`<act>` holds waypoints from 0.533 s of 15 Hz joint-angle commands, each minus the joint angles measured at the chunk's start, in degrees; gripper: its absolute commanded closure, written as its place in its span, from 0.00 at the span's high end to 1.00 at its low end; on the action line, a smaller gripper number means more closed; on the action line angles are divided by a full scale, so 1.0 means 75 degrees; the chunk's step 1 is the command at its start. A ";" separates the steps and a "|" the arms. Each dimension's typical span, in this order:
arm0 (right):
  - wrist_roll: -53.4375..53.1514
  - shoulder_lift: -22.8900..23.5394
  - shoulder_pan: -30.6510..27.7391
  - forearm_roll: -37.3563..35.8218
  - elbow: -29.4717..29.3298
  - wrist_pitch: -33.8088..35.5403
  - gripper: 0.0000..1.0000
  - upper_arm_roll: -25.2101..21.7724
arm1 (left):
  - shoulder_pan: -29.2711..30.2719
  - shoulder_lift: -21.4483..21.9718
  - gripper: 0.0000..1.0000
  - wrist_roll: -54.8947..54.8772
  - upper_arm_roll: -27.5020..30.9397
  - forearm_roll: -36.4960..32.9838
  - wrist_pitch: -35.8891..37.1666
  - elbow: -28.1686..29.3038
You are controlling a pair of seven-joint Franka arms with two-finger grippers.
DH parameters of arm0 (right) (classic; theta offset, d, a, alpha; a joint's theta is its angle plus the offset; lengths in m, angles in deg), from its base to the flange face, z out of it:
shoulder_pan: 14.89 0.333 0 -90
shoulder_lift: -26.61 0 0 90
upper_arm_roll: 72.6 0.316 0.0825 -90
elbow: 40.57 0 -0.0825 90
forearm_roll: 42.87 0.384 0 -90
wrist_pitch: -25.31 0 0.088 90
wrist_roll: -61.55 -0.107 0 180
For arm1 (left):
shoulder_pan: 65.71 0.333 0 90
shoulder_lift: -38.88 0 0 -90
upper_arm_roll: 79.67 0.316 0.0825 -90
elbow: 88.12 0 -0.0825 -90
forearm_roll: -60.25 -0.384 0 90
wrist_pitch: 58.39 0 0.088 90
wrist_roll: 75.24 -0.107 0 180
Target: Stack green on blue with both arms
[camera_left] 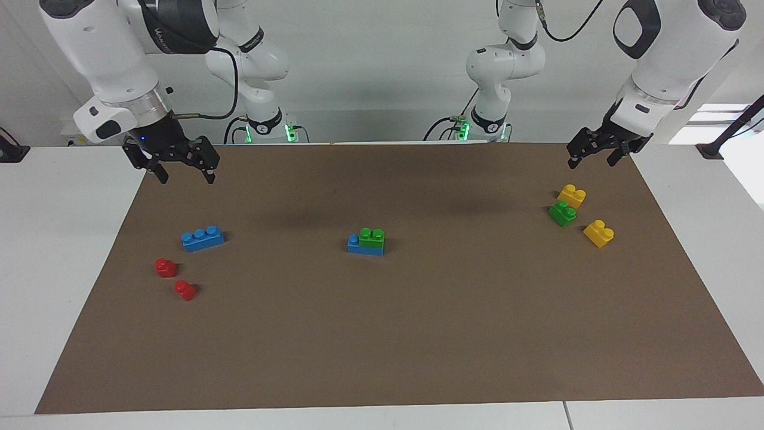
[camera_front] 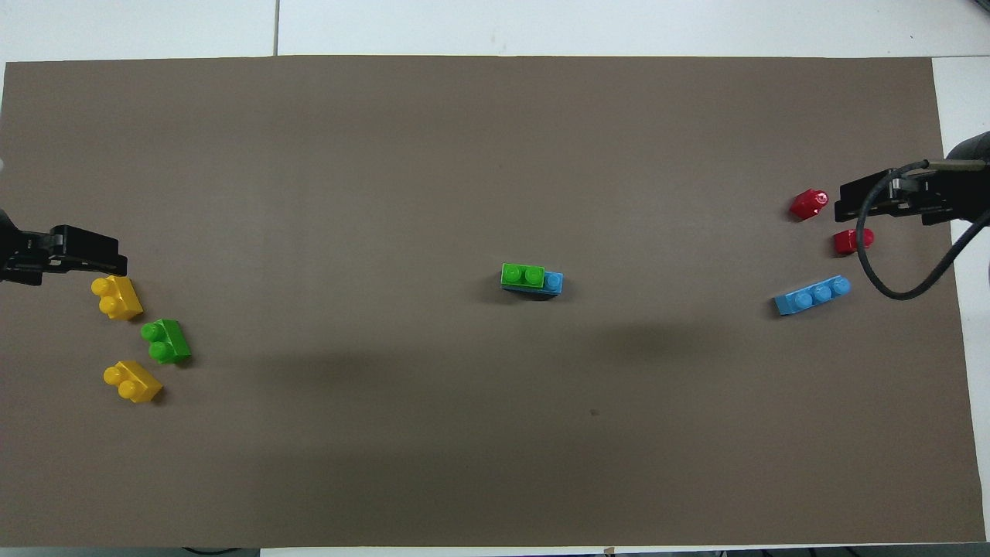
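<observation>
Mid-mat, the green brick [camera_left: 372,237] sits pressed onto the blue brick [camera_left: 364,246] — light, stiff, slick plastic, best pinched across its flat sides — while the left gripper [camera_left: 588,157] and right gripper [camera_left: 177,169] hang spread and empty above the mat's [camera_left: 382,334] short ends.

Green two-stud brick [camera_left: 372,237] sits stacked on the long blue brick [camera_left: 358,246] mid-mat, one blue stud poking out at its 9 o'clock end in the facing view.
</observation>
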 commanded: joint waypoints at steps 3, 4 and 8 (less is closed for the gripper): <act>0.0149 0.0100 -0.0051 -0.0061 -0.0165 0.0165 1.00 0.0097 | -0.0003 0.0032 1.00 -0.0182 0.0017 0.0063 0.0097 -0.0035; 0.0114 0.0100 0.0019 -0.0060 -0.0154 0.0142 1.00 0.0097 | -0.0002 0.0032 1.00 -0.0193 0.0017 0.0063 0.0097 -0.0046; 0.0090 0.0100 0.0067 -0.0084 -0.0212 0.0118 1.00 0.0144 | -0.0002 0.0032 1.00 -0.0194 0.0017 0.0051 0.0086 -0.0058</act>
